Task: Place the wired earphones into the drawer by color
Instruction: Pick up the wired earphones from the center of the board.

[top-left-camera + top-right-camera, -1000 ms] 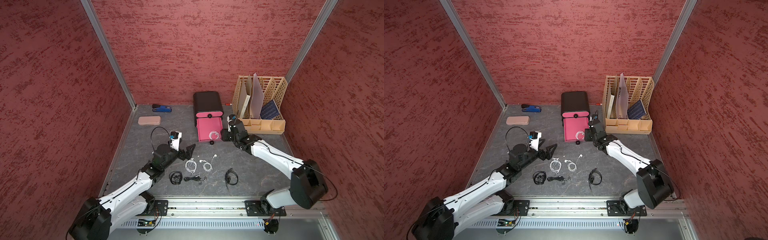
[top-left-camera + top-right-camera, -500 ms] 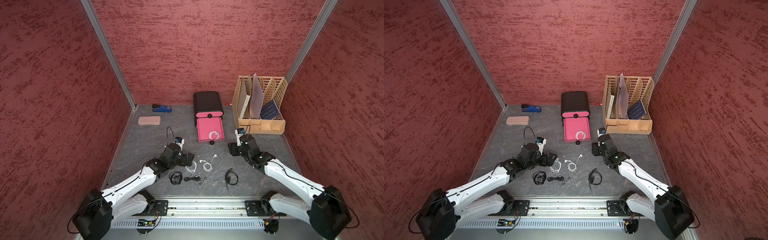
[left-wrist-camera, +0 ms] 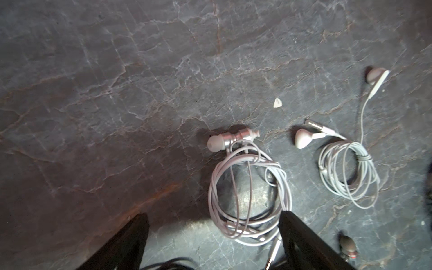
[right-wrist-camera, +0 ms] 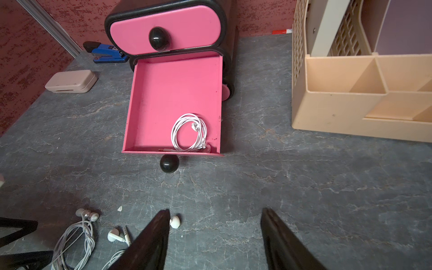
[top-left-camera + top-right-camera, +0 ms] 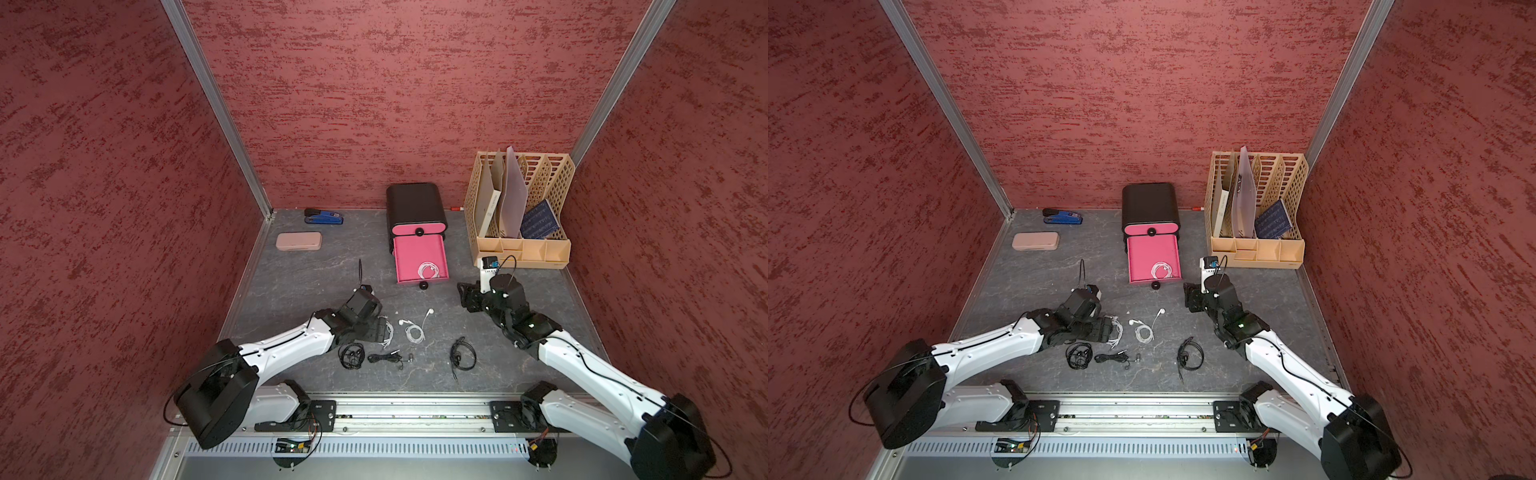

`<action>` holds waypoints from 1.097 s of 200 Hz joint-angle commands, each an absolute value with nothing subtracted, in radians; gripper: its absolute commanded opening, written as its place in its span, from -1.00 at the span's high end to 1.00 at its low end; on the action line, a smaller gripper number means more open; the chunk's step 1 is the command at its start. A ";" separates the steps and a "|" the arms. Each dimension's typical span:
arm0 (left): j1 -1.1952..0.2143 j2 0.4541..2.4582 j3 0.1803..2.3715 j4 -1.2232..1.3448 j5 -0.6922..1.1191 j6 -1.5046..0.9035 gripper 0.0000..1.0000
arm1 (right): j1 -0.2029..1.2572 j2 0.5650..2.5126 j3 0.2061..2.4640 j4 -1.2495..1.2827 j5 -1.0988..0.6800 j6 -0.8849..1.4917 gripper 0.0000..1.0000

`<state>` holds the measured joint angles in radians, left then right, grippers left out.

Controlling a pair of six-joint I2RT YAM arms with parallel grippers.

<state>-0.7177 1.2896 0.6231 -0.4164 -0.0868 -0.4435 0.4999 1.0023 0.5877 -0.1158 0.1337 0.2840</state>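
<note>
A coiled white wired earphone (image 3: pixel 247 159) is straddled by the widely spread left end effector (image 3: pixel 213 214); the right end effector (image 4: pixel 215 210) is parted, empty.

A white coil (image 4: pixel 189 133) lies flat in the open pink drawer (image 4: pixel 163 93), against its front wall. On the table (image 5: pixel 291 282) lie a metal-bud coil (image 3: pixel 247 194) and a plain-bud coil (image 3: pixel 348 173) side by side. Nearer the front are a black coil (image 5: pixel 352 356), a loose black cable (image 5: pixel 388 357) and, apart, a black loop (image 5: pixel 462 356).

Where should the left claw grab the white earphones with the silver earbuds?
Probably the coil of the white earphones, from straight above, left claw astride one side of the loop. It lies flat on the table with strands bunched there; the earbuds and plug stick out loose at the ends.
</note>
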 commanded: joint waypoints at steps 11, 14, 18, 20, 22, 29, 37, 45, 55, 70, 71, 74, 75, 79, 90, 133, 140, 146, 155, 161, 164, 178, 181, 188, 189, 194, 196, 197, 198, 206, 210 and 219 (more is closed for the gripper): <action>-0.717 1.317 0.655 -0.415 -0.114 -0.445 -0.58 | 0.493 0.993 0.582 -0.087 0.127 0.288 -0.32; -0.716 1.320 0.655 -0.413 -0.114 -0.445 -0.56 | 0.494 0.992 0.580 -0.088 0.126 0.288 -0.32; -0.713 1.325 0.655 -0.413 -0.115 -0.444 -0.55 | 0.494 0.991 0.580 -0.090 0.128 0.287 -0.32; -0.713 1.328 0.655 -0.414 -0.117 -0.443 -0.54 | 0.494 0.991 0.579 -0.089 0.130 0.286 -0.32; -0.713 1.329 0.655 -0.413 -0.117 -0.442 -0.54 | 0.493 0.990 0.580 -0.089 0.132 0.287 -0.32; -0.708 1.338 0.656 -0.415 -0.117 -0.442 -0.48 | 0.493 0.989 0.579 -0.089 0.135 0.288 -0.32; -0.705 1.344 0.657 -0.412 -0.114 -0.440 -0.42 | 0.493 0.988 0.578 -0.088 0.139 0.287 -0.32; -0.702 1.350 0.655 -0.407 -0.108 -0.439 -0.39 | 0.494 0.988 0.578 -0.087 0.138 0.285 -0.32; -0.699 1.357 0.655 -0.401 -0.102 -0.438 -0.34 | 0.494 0.989 0.577 -0.087 0.140 0.285 -0.32; -0.694 1.365 0.652 -0.388 -0.091 -0.436 -0.24 | 0.494 0.993 0.577 -0.087 0.141 0.285 -0.32; -0.693 1.366 0.652 -0.387 -0.091 -0.436 -0.24 | 0.493 0.994 0.577 -0.086 0.141 0.285 -0.32; -0.693 1.367 0.652 -0.386 -0.089 -0.436 -0.21 | 0.494 0.994 0.577 -0.087 0.141 0.285 -0.32; -0.693 1.367 0.652 -0.384 -0.088 -0.436 -0.20 | 0.494 0.994 0.577 -0.087 0.141 0.284 -0.32; -0.692 1.370 0.651 -0.380 -0.086 -0.436 -0.18 | 0.494 0.995 0.577 -0.087 0.143 0.285 -0.33; -0.690 1.378 0.653 -0.371 -0.075 -0.431 -0.15 | 0.494 0.996 0.577 -0.088 0.147 0.285 -0.32; -0.689 1.417 0.674 -0.363 -0.063 -0.423 0.07 | 0.494 0.997 0.575 -0.087 0.153 0.284 -0.32; -0.688 1.425 0.679 -0.368 -0.064 -0.422 0.10 | 0.494 0.997 0.575 -0.087 0.155 0.284 -0.32; -0.689 1.430 0.682 -0.371 -0.066 -0.420 0.15 | 0.493 0.997 0.575 -0.086 0.156 0.284 -0.33; -0.689 1.437 0.684 -0.373 -0.065 -0.420 0.22 | 0.493 0.998 0.575 -0.086 0.155 0.284 -0.32; -0.689 1.441 0.686 -0.373 -0.066 -0.419 0.24 | 0.494 0.997 0.575 -0.086 0.155 0.284 -0.32; -0.688 1.442 0.686 -0.373 -0.065 -0.419 0.26 | 0.493 0.998 0.576 -0.086 0.154 0.285 -0.32; -0.688 1.451 0.686 -0.373 -0.063 -0.416 0.34 | 0.494 0.997 0.575 -0.087 0.153 0.285 -0.32; -0.688 1.452 0.688 -0.372 -0.064 -0.416 0.36 | 0.494 0.997 0.575 -0.087 0.153 0.285 -0.32; -0.687 1.457 0.691 -0.376 -0.062 -0.413 0.41 | 0.494 0.996 0.575 -0.087 0.153 0.284 -0.32; -0.688 1.457 0.691 -0.377 -0.062 -0.413 0.41 | 0.494 0.997 0.575 -0.087 0.153 0.285 -0.32; -0.687 1.461 0.693 -0.381 -0.064 -0.413 0.44 | 0.494 0.996 0.576 -0.088 0.153 0.285 -0.32; -0.686 1.462 0.696 -0.382 -0.064 -0.412 0.44 | 0.493 0.996 0.575 -0.087 0.153 0.285 -0.32; -0.687 1.463 0.696 -0.383 -0.064 -0.412 0.45 | 0.494 0.996 0.576 -0.087 0.154 0.285 -0.32; -0.687 1.462 0.697 -0.384 -0.063 -0.412 0.45 | 0.494 0.996 0.576 -0.087 0.155 0.285 -0.32; -0.687 1.468 0.701 -0.391 -0.065 -0.409 0.47 | 0.493 0.995 0.575 -0.087 0.154 0.285 -0.32; -0.687 1.470 0.703 -0.395 -0.066 -0.410 0.47 | 0.494 0.994 0.576 -0.087 0.154 0.285 -0.32; -0.687 1.474 0.705 -0.399 -0.066 -0.409 0.49 | 0.493 0.994 0.575 -0.088 0.153 0.285 -0.32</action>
